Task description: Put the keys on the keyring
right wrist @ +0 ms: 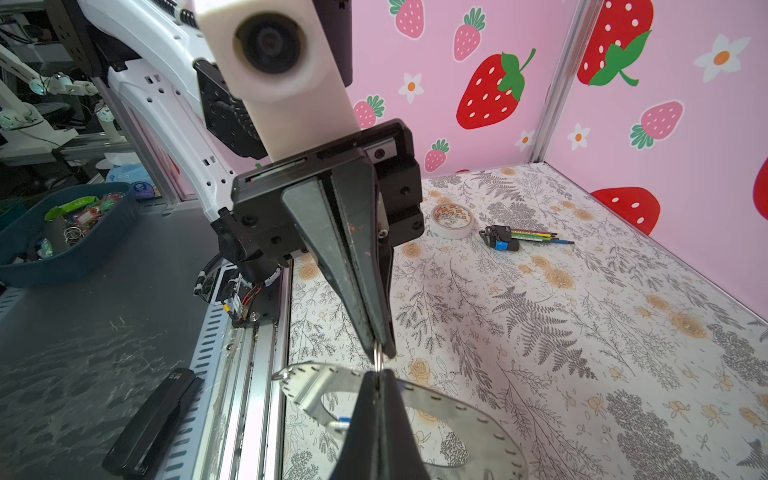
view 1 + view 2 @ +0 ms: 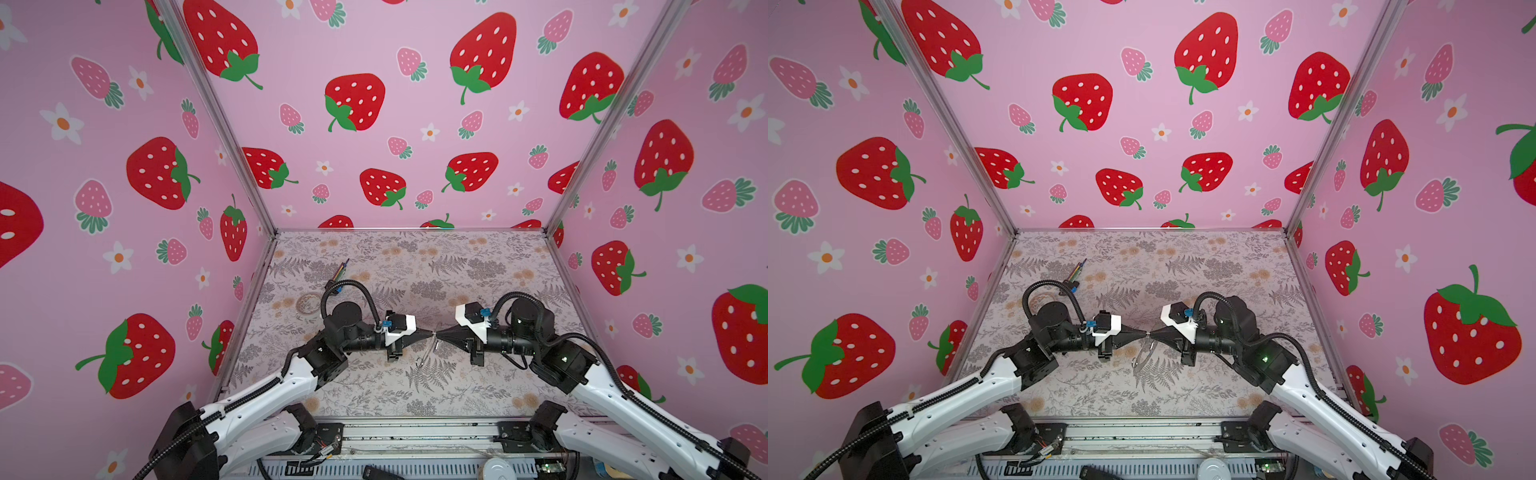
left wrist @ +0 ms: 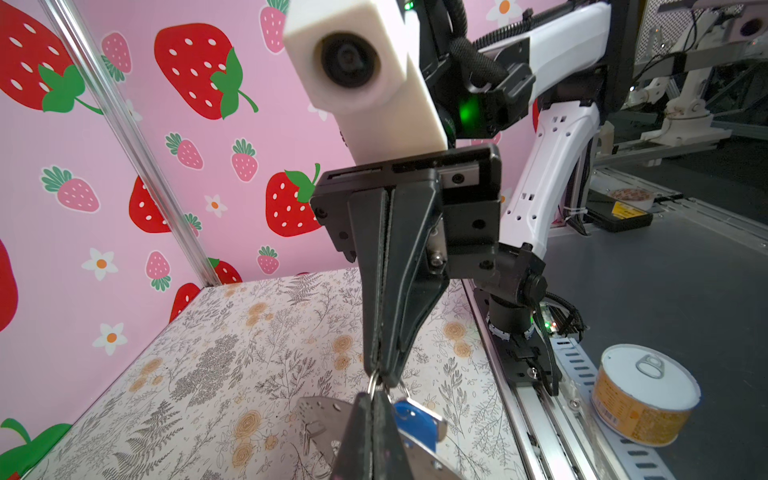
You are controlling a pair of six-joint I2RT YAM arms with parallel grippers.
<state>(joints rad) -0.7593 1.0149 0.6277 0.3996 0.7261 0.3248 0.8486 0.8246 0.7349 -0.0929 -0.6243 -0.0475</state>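
Threading is the step in hand. At centre frame in a top view, the left gripper and right gripper meet tip to tip above the table. Each has its fingers pressed together on a small wire loop. The keyring hangs tilted just beneath them, at lower centre of the right wrist view. The keys, blue tag showing, hang beside it at the bottom of the left wrist view. Whether the loop passes through a rim hole I cannot tell. The next move probably calls for one gripper to let go gently while the other bears the weight.
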